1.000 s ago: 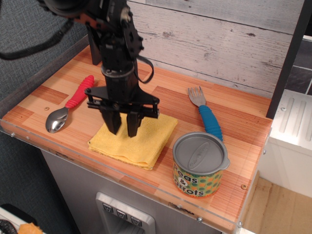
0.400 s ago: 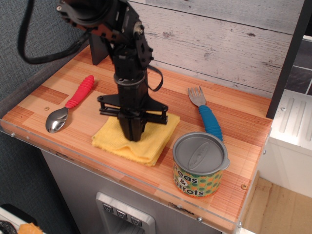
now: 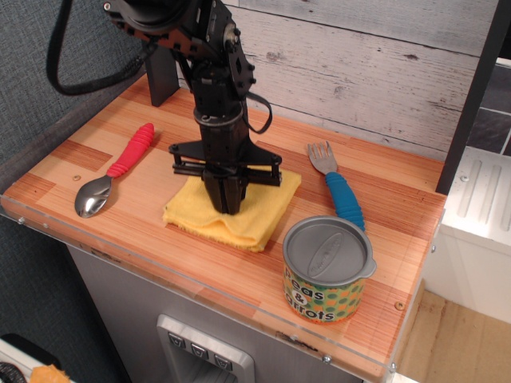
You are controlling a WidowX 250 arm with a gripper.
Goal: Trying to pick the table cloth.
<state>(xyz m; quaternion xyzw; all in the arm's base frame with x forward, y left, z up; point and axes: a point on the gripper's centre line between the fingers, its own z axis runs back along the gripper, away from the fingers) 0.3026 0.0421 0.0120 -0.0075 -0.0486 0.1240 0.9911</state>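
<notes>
I am looking down on the wooden counter (image 3: pixel 383 191), where the table cloth (image 3: pixel 259 214) is lying near the front edge, between the red-handled spoon (image 3: pixel 116 171) on one side and the tin can (image 3: pixel 328 269) and blue-handled fork (image 3: pixel 338 190) on the other. The cloth is sitting directly beneath the claw, and I judge the coming move is a drag back toward the wall. The gripper (image 3: pixel 225 209) is standing upright with its tips buried in the middle of the yellow fabric, fingers drawn together and pinching a bunched fold; the cloth is puckering around them, its front edge rumpling.
</notes>
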